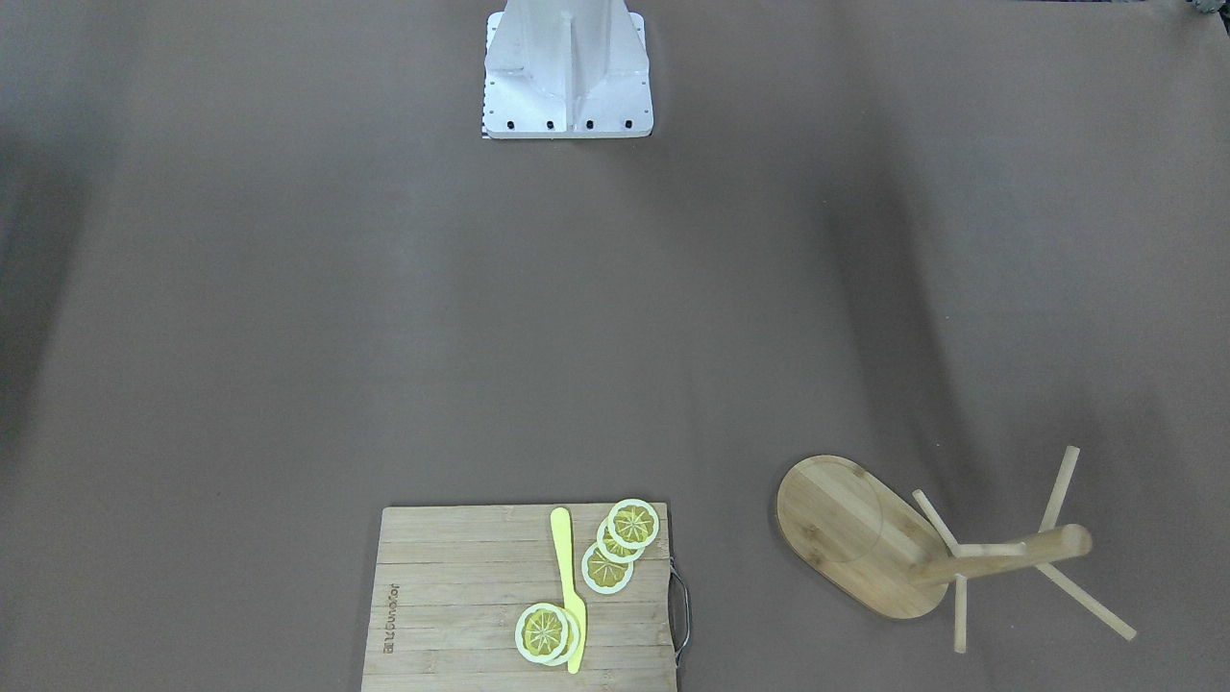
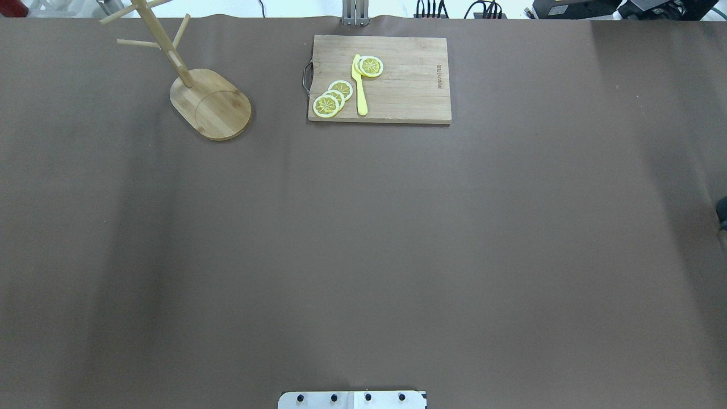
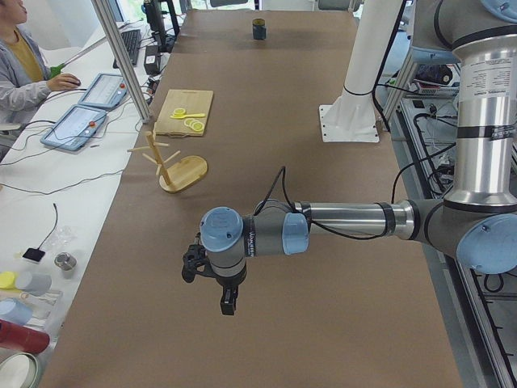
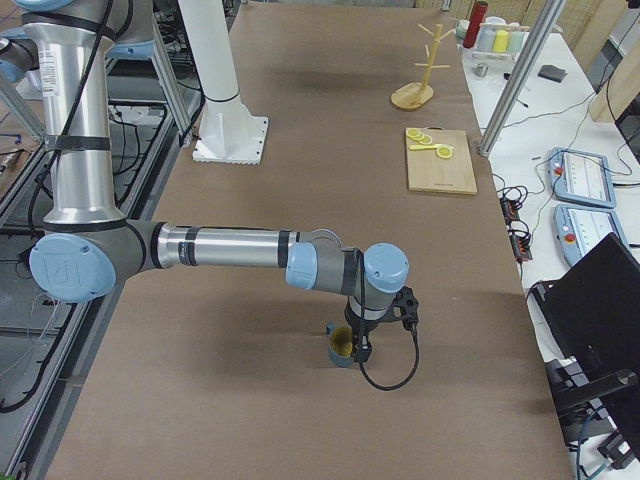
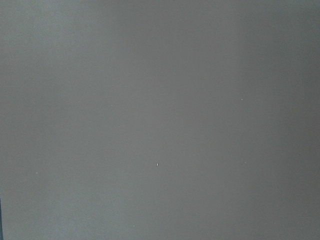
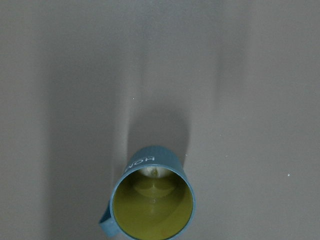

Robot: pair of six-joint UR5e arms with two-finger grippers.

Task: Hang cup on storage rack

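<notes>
Front-facing: shows storage rack (image 1: pixel 860 533) upright on desk (image 1: pixel 384 288), pegs bare; cutting board (image 1: pixel 452 586) near; no arm in frame.
Overhead: repeats same, nothing more.
Exterior left: catches left jaws high over bare desk, grip state untellable; cup (image 3: pixel 258 29) at far end, well apart from rack.
Exterior right: puts right jaws well above cup rim; released or clenched, cannot tell.
Left wrist: bare desk only.
Right wrist: looks down into upright cup, handle lower-left.
Step, likely: approach for pickup. Next: firm grasp, long carry, handle over peg.
</notes>
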